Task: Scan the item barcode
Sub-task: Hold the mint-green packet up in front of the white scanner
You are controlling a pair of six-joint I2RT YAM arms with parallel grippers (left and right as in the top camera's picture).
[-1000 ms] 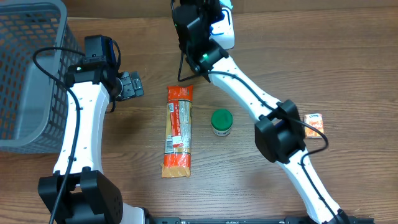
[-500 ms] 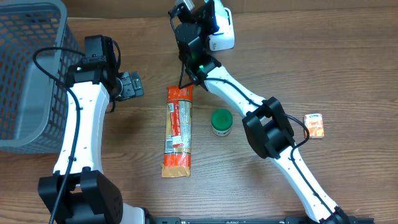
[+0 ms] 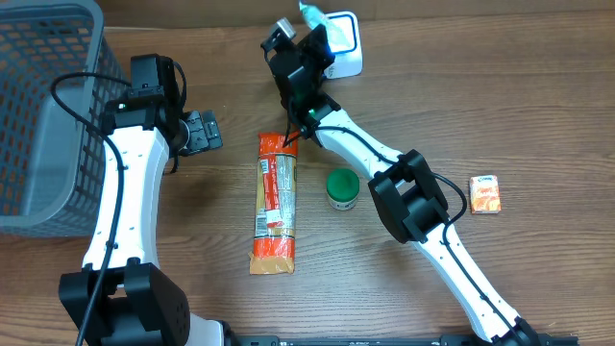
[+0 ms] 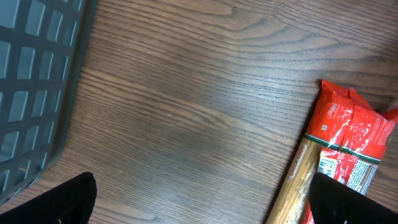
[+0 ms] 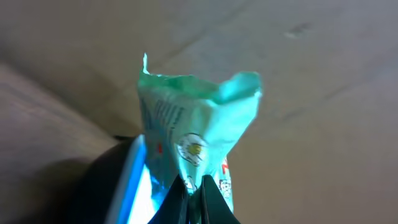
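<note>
Toward the near edge of the worktop nothing has shifted in the last second. The long orange spaghetti pack, the green-lidded jar just right of it and the small orange sachet near the right edge lie where they did. The left tool has not stirred either. It hangs beside the grey basket, its fingers wide apart and holding nothing.

The change is farther back. The right arm has swung its elbow leftward and lowered its wrist, so the right tool now sits lower beside the white scanner. I judge this to be the presenting step: the item is being brought to the reader, and the scan is probably not yet complete.

The right tool is clamped on a teal packet, pinched at its lower end with the crimped top standing up past the fingertips. From overhead, that top shows at the far edge, just left of the scanner. Whether its barcode faces the window I cannot tell.
</note>
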